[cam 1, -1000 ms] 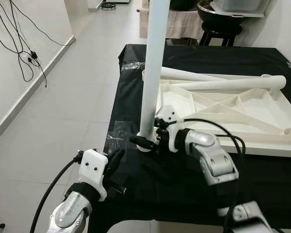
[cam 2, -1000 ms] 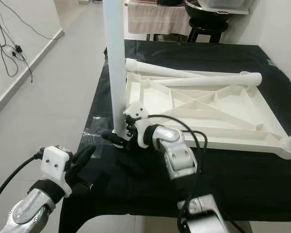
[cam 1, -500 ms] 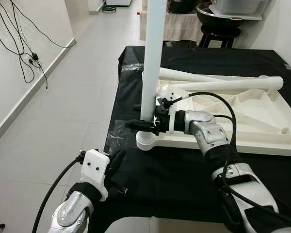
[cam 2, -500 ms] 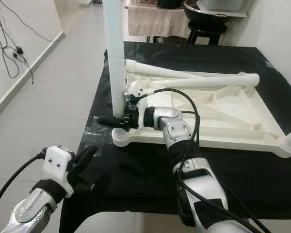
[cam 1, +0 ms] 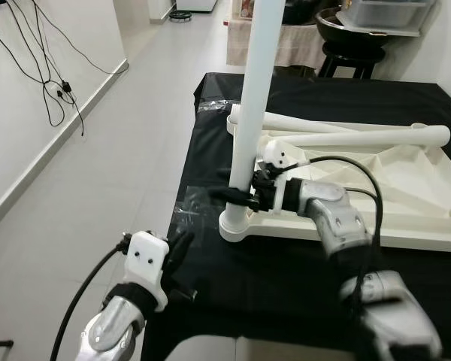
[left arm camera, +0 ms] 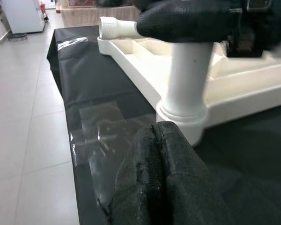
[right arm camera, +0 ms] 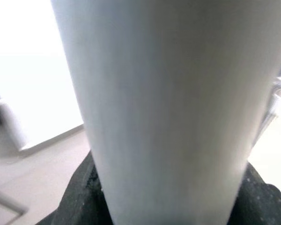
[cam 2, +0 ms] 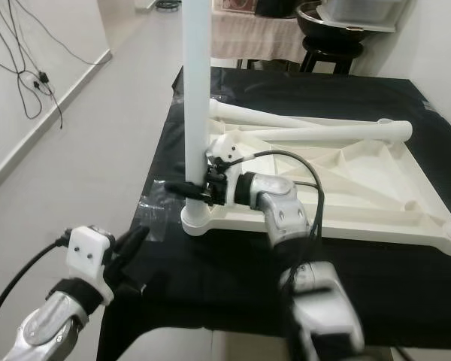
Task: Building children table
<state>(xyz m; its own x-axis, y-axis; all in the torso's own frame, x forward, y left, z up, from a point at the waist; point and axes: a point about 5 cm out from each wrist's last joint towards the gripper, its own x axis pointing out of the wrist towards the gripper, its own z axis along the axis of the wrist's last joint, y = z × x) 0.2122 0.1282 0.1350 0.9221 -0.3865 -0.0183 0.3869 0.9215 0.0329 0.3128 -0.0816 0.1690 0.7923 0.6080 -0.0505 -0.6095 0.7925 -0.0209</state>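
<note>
An upside-down white table top (cam 1: 406,232) lies on a black-covered table (cam 1: 286,286). One white leg (cam 1: 257,90) stands upright in the socket at the table top's near left corner. My right gripper (cam 1: 237,195) is shut on that leg just above the socket; in the right wrist view its black fingers (right arm camera: 79,197) flank the leg (right arm camera: 164,108). Two loose legs (cam 1: 361,139) lie across the table top. My left gripper (cam 1: 179,252) hovers shut at the black table's near left edge, its fingers (left arm camera: 164,164) pressed together a short way from the leg's base (left arm camera: 182,112).
A clear plastic patch (cam 1: 195,214) lies on the black cloth by the socket. Open tiled floor (cam 1: 98,165) runs along the left, with cables (cam 1: 60,90) on the wall. A dark stool (cam 1: 353,56) and a cloth-draped table (cam 1: 301,45) stand behind.
My right gripper has risen from the socket's base to a grip a little higher on the upright leg, and the arm has straightened. The camera has shifted slightly. The left gripper stays put.
</note>
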